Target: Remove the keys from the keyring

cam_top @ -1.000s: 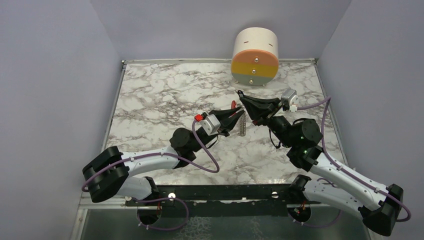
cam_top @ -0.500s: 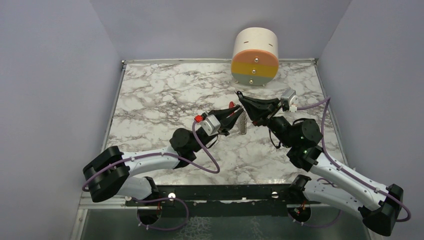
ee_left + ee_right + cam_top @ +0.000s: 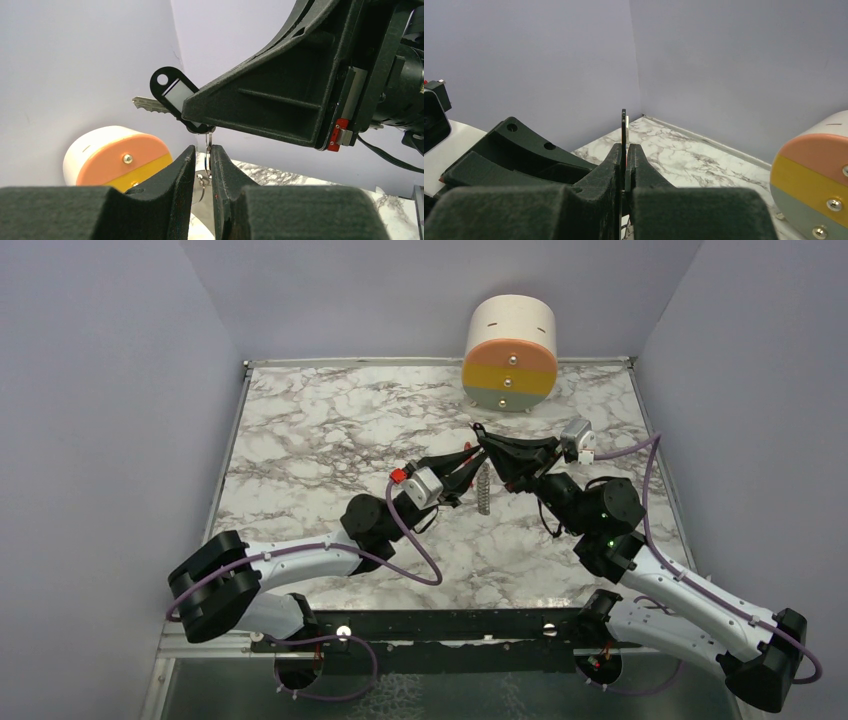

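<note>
My right gripper [image 3: 484, 437] is shut on a flat black key tag [image 3: 172, 92] and holds the bunch above the marble table [image 3: 320, 430]. A silver key blade [image 3: 147, 105] sticks out behind the tag. The tag shows edge-on in the right wrist view [image 3: 623, 122], with a sliver of red just below it. A thin wire keyring [image 3: 208, 149] hangs under the tag, between the narrowly parted fingers of my left gripper [image 3: 202, 150], close to its right finger. The silvery chain-like strip [image 3: 483, 488] dangles below both grippers. My left gripper [image 3: 468, 462] sits just under the right one [image 3: 624, 147].
A round cream drawer unit with orange, yellow and grey fronts [image 3: 510, 340] stands at the table's back edge; it also shows in the left wrist view [image 3: 115, 160] and the right wrist view [image 3: 814, 185]. Lilac walls enclose the table on three sides.
My left gripper is still under the right gripper's tips. The red piece that showed between them from above still shows. The chain strip has shifted slightly.
</note>
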### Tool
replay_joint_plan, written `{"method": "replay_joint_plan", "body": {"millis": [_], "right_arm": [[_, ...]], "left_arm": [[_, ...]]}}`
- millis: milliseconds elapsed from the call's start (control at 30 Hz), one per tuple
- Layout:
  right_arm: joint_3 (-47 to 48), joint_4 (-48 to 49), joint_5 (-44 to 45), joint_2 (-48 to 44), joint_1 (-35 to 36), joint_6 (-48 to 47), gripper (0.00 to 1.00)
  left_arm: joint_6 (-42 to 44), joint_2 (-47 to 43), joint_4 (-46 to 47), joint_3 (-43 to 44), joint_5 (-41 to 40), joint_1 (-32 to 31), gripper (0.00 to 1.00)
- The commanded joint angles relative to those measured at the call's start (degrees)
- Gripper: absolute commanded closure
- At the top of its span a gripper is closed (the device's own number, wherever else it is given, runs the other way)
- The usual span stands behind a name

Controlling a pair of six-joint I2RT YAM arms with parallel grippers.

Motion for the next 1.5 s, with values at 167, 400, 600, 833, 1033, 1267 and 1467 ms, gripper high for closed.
{"method": "replay_joint_plan", "body": {"millis": [167, 400, 600, 833, 1033, 1267, 1467], "right_arm": [[1.61, 0.88, -0.93, -1.45, 0.00, -0.05, 0.99], [1.76, 1.02, -0.73, -1.40, 0.00, -0.44, 0.99], [1.84, 1.01, -0.47, -1.40, 0.00, -0.61, 0.99], [2.01, 1.15, -0.67, -1.20, 0.00, -0.45, 0.99], [2.11, 1.06, -0.89, -1.14, 0.00, -0.36, 0.99], [2.01, 1.06, -0.94, -0.97, 0.00, -0.18, 0.99], [2.06, 0.82, -1.05, -1.04, -0.02, -0.18, 0.99]], "left_arm": [[-0.54, 0.41, 2.61, 0.69, -0.01, -0.30, 0.79], [-0.23, -0.10, 2.22, -0.09, -0.35, -0.30, 0.79], [-0.15, -1.18, 1.17, -0.86, -0.25, -0.26, 0.61], [-0.01, -1.52, 0.49, -1.36, -0.51, -0.31, 0.57], [0.14, -1.65, 0.49, -1.35, -0.46, -0.30, 0.71], [0.19, -1.29, 0.61, -0.70, 0.12, -0.31, 0.72], [0.38, -0.05, 0.57, 0.08, 1.60, -0.30, 0.79]]}}
